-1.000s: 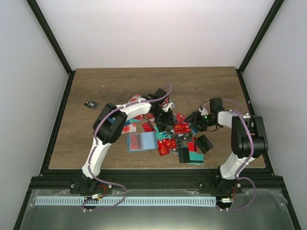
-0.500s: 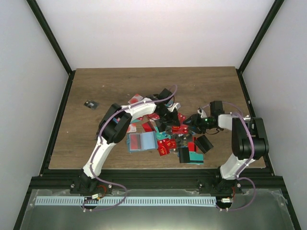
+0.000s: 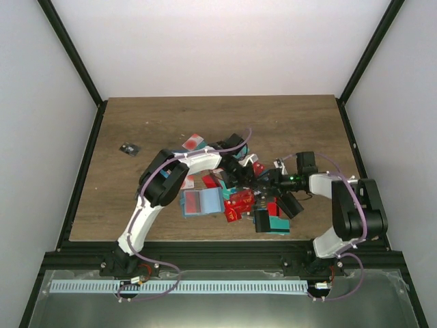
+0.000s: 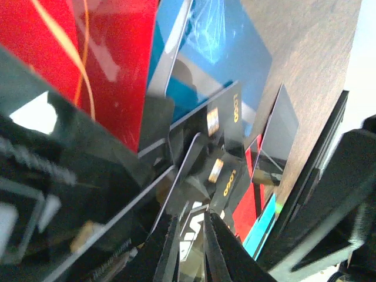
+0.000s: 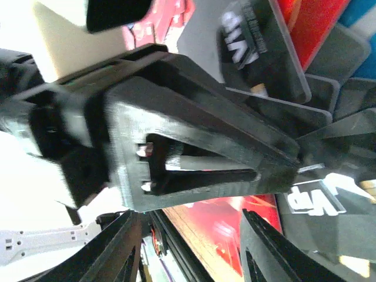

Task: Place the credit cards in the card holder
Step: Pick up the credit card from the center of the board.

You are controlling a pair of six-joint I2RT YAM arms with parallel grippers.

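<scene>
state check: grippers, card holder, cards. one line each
credit cards: loose in a heap, overlapping
card holder: open, lying flat left of the heap, red showing on one half
left gripper: fingers nearly together down in the heap; can't tell if it grips anything
right gripper: half open, low at the heap, facing the left gripper

A wooden counter (image 3: 293, 119) carries a small dark chip (image 3: 128, 148) alone near its left edge; a black blocky case (image 3: 263, 219) and a second black case (image 3: 291, 204) sit just beside each other toward the near right corner
</scene>
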